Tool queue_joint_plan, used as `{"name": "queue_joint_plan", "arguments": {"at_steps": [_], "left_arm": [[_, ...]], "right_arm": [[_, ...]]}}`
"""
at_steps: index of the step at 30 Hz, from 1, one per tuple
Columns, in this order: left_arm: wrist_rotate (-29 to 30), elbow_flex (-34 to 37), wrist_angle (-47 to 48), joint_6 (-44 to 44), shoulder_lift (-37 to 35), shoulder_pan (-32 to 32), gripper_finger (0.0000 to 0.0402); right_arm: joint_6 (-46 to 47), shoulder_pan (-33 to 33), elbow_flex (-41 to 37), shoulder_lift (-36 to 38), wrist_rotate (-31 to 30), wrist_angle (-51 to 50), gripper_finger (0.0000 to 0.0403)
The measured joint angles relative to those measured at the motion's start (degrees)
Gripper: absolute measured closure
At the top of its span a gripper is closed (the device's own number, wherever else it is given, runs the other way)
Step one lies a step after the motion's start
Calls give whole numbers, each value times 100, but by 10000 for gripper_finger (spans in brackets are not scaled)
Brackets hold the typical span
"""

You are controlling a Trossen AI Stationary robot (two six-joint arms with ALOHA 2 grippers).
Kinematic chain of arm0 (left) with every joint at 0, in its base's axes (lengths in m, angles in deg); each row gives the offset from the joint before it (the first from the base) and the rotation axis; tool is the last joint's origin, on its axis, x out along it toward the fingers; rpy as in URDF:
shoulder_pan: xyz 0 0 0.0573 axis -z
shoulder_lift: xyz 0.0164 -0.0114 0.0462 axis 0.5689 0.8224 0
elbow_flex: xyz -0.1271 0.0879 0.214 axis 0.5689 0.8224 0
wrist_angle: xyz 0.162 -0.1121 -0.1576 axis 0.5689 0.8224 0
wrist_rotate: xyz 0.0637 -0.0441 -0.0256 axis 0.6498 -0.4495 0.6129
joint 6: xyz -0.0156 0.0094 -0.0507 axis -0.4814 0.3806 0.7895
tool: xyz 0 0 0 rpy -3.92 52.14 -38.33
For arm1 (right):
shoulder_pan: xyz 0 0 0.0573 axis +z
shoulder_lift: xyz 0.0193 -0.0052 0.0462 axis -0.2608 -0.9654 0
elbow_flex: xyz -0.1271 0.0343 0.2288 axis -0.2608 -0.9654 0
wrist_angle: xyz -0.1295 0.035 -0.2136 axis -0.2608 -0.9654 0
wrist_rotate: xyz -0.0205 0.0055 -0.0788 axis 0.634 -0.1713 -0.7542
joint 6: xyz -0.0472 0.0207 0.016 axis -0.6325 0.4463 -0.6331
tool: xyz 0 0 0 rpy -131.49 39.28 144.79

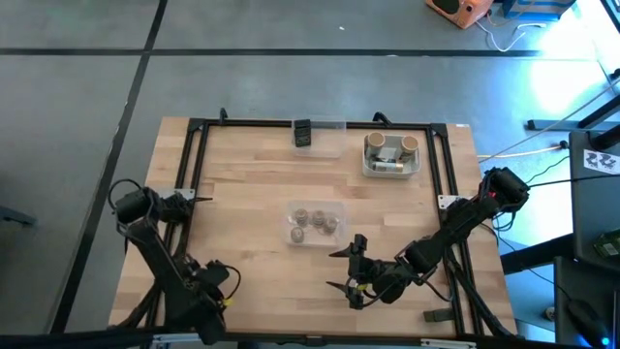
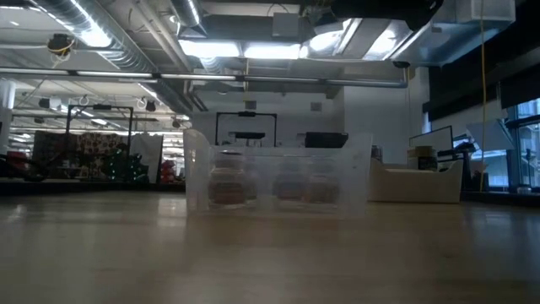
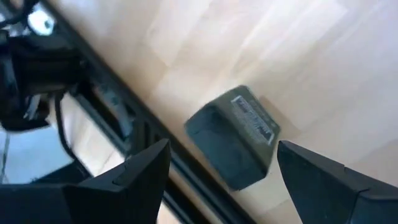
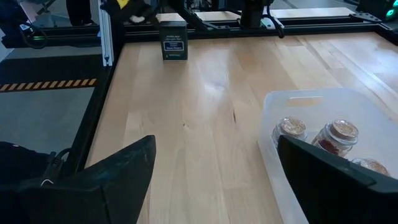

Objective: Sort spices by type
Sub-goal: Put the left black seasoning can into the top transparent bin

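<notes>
L gripper (image 3: 221, 180) sits at the near-left corner of the table (image 1: 252, 174), fingers apart, w/ a dark boxy spice container (image 3: 234, 144) standing upright just ahead, between the two fingers' line but not yet inside them. It's right by the black frame rail (image 3: 118, 106). Nothing is held.

R gripper (image 1: 351, 269) hovers near-centre, fingers spread wide, empty, just short of the centre clear bin (image 1: 314, 223) holding small round jars (image 4: 339, 134). Another dark box (image 1: 302, 135) is in the far clear bin; tan-topped jars (image 1: 391, 152) are in the far-right bin (image 1: 370, 165).

Judgement: step in hand looks like L arm picking the stray dark box to send it to the far bin w/ its match.

To do it well:
- Drop straight over the box, fingers across its narrower faces.
- Mind the rail; the rail-side finger has little room, may need to nudge the box inward first.
- Close only when both fingers are past the box's upper edge; a tipped box can skid on wood.
- Keep R arm clear of the L arm's path across the table.
</notes>
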Motion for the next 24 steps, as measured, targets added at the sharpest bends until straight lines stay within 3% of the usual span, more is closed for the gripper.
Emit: {"name": "queue_joint_plan", "arguments": {"at_steps": [9, 14, 24], "left_arm": [[-122, -67, 91, 1586, -314, 154, 123], [411, -65, -11, 2265, -316, 300, 123], [627, 103, -4, 3036, -307, 590, 123]], "right_arm": [[-2, 0, 0, 0, 2, -7, 68], [-2, -1, 0, 0, 13, -17, 68], [0, -2, 0, 0, 22, -11, 68]]}}
